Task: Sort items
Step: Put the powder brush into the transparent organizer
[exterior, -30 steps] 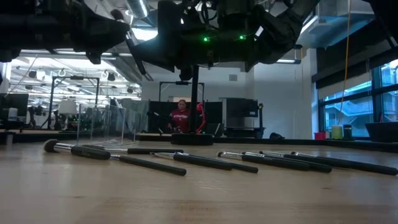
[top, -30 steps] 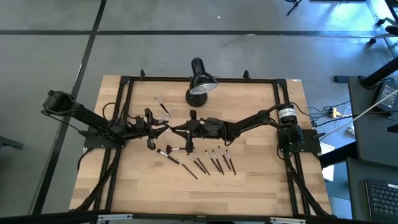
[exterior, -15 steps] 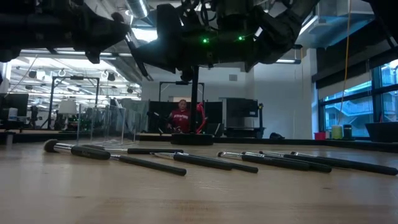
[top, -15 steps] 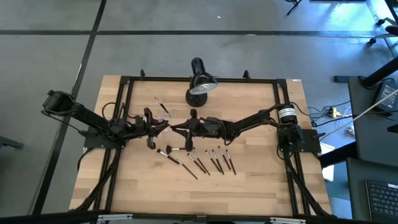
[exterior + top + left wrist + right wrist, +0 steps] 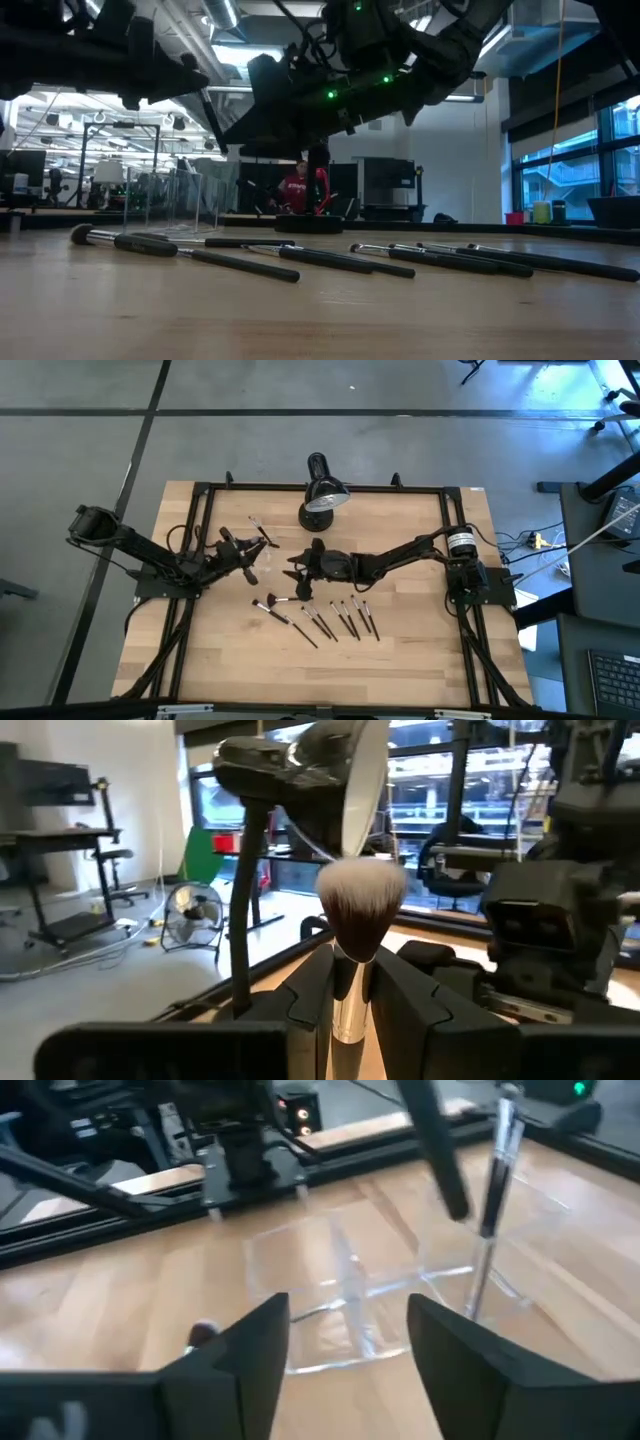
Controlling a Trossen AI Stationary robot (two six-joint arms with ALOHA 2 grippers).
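Note:
My left gripper (image 5: 250, 550) is shut on a makeup brush (image 5: 358, 900) with a silvery ferrule and a pale fluffy head, held above the table left of centre. My right gripper (image 5: 297, 567) stands open just to its right, with nothing between its fingers (image 5: 350, 1315). Several more brushes (image 5: 322, 617) lie flat in a row on the wood nearer the front edge, also seen in the low view (image 5: 300, 258). A clear compartmented holder (image 5: 360, 1305) stands on the table beyond the grippers, with a thin brush (image 5: 492, 1190) upright in it. My left gripper pinches the brush between its two fingers at the silvery ferrule (image 5: 348, 1005), just below the bristles. The fluffy head stands free past the fingertips. The brush is lifted clear of the table; its handle end is hidden behind the fingers.
A black desk lamp (image 5: 322, 495) stands at the far middle of the table, close behind the grippers. A black frame (image 5: 440, 495) runs round the table's edges. Bare wood lies at the front. A person in red (image 5: 292, 188) shows far off in the room.
The two grippers were together over the table's middle. My right gripper has opened and come down a little. My left gripper has gone a little toward the far edge and turned, carrying the brush with it.

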